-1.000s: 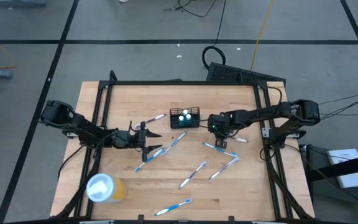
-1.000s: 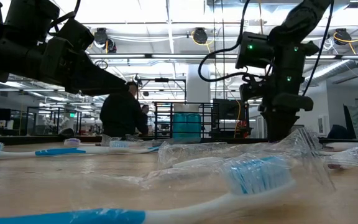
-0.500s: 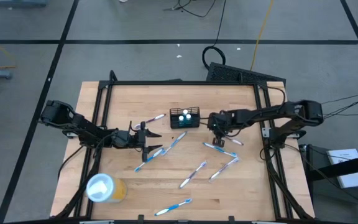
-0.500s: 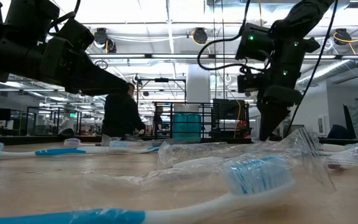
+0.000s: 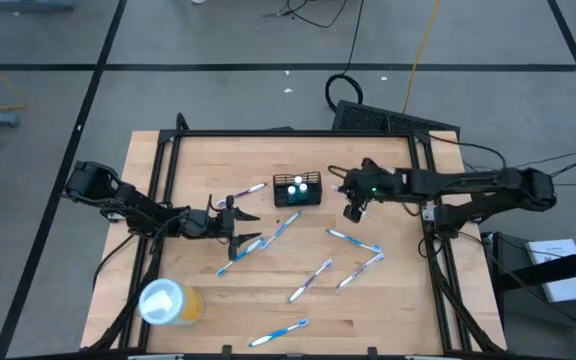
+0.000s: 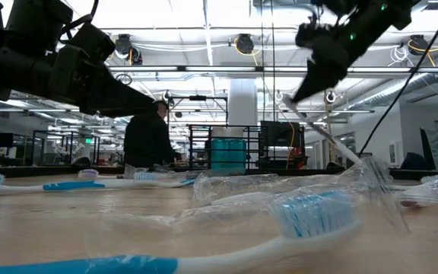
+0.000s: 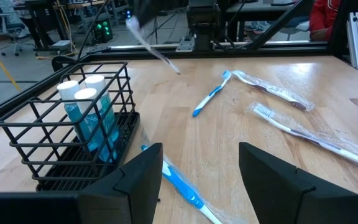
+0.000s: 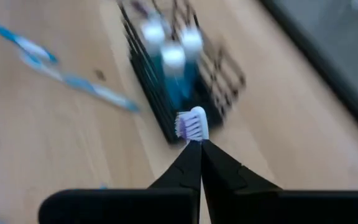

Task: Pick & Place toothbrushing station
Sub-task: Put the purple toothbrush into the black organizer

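Bare wood runs along the far edge of the table (image 5: 198, 160) behind the toothbrushing station (image 5: 298, 190), and a wide clear strip also lies between the station and the table's right-hand frame rail. The station, a black wire-mesh holder, sits upright in the far middle of the table, its long axis running left to right in the high view and its open top facing up; three blue tubes with white caps (image 7: 87, 111) stand in one end of it. The right gripper (image 5: 351, 207) hangs raised just to the right of the station, apart from it, fingers pinched tight on a toothbrush (image 8: 191, 123) whose purple-and-white head pokes out past the fingertips toward the holder. In the low view that brush slants down from the gripper, clear of the tabletop. The left gripper (image 5: 236, 222) hovers above the left half of the table, its fingers (image 7: 140, 180) spread apart with nothing between them, a blue-handled toothbrush (image 7: 182, 185) lying on the wood just in front. More wrapped toothbrushes (image 5: 311, 280) lie scattered across the near middle, and a yellow cup (image 5: 168, 302) with a white lid stands by the near left corner, well apart from the station.
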You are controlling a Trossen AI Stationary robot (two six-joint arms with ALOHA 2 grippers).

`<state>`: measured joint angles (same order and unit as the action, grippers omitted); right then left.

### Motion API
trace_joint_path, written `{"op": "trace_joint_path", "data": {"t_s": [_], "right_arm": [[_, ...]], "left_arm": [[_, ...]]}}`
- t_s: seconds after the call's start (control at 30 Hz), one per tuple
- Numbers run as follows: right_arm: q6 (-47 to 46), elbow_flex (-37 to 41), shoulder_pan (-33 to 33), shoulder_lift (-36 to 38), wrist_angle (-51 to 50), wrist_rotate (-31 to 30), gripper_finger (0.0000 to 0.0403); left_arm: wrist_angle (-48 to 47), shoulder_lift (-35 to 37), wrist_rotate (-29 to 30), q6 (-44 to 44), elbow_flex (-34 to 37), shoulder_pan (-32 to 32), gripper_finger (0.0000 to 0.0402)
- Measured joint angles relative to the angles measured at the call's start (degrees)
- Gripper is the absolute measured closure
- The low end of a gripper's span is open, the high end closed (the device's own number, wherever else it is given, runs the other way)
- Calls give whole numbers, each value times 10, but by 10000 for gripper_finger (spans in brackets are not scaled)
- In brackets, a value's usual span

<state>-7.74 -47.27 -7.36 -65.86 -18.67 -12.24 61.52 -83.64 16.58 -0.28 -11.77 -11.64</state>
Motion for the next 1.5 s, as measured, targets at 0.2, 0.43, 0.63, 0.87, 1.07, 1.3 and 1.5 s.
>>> {"op": "trace_joint_path", "data": {"t_s": [0.2, 0.43, 0.63, 0.87, 1.07, 1.3, 1.5], "right_arm": [[44, -1, 11, 22, 56, -48, 401], [92, -10, 19, 23, 121, -57, 402], [131, -39, 20, 22, 151, -58, 403], [199, -62, 46, 22, 231, -72, 403], [224, -62, 32, -2, 293, -68, 403], [236, -61, -8, -76, 391, -15, 403], [223, -61, -35, -117, 424, -9, 403]], "left_arm": [[-1, 0, 0, 0, 0, 0, 186], [-4, 0, 0, 0, 0, 0, 186], [-5, 0, 0, 0, 0, 0, 186], [-5, 0, 0, 2, 0, 0, 186], [-5, 0, 0, 2, 0, 0, 186], [-5, 0, 0, 2, 0, 0, 186], [-10, 0, 0, 1, 0, 0, 186]]}}
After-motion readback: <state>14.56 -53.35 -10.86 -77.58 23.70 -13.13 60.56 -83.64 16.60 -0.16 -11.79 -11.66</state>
